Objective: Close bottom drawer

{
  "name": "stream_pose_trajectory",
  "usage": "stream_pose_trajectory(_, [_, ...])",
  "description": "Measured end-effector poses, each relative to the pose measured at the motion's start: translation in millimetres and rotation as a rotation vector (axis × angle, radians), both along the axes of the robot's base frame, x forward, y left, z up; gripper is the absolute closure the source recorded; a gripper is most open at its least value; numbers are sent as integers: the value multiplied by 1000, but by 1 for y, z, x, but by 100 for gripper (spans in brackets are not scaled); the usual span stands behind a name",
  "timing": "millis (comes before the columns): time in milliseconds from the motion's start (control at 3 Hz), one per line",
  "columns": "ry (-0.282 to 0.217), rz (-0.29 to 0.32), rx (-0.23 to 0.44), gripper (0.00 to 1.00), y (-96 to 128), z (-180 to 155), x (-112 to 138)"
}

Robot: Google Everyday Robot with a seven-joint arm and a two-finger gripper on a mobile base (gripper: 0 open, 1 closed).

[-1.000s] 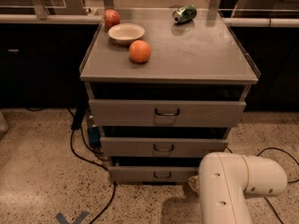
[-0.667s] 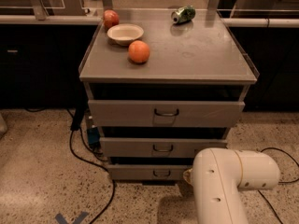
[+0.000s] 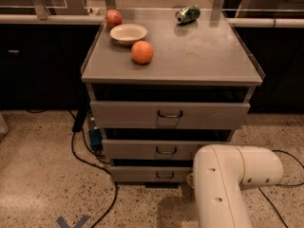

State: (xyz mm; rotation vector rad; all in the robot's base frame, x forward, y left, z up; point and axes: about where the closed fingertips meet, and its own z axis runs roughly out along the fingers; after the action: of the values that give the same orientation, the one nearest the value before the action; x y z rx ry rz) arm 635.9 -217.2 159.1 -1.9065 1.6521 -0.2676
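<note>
Grey metal bottom drawer [image 3: 142, 174], lowest of three, sat low centre of frame and appeared slightly open. Judged rigid, light and free-sliding. Best contact: the flat front beside the small dark loop handle [image 3: 165, 175]. The pincer [image 3: 186, 188] lay at the drawer's right end, mostly behind the white robot arm [image 3: 228, 184]; open or closed could not be told.

Robotics lab; terrazzo floor [image 3: 38, 175], trailing cables [image 3: 72, 144], metal cabinet [image 3: 204, 56], jaws by its foot
</note>
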Motion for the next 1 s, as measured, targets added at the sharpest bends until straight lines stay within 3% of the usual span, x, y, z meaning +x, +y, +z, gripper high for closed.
stream_pose_trajectory(333, [30,-45,-75,100,-41,44,-23])
stream_pose_trajectory(667, [77,-105,-86,100,-55,59,-55])
stream_pose_trajectory(1000, [79,-106,-86,100,-55,59,-56])
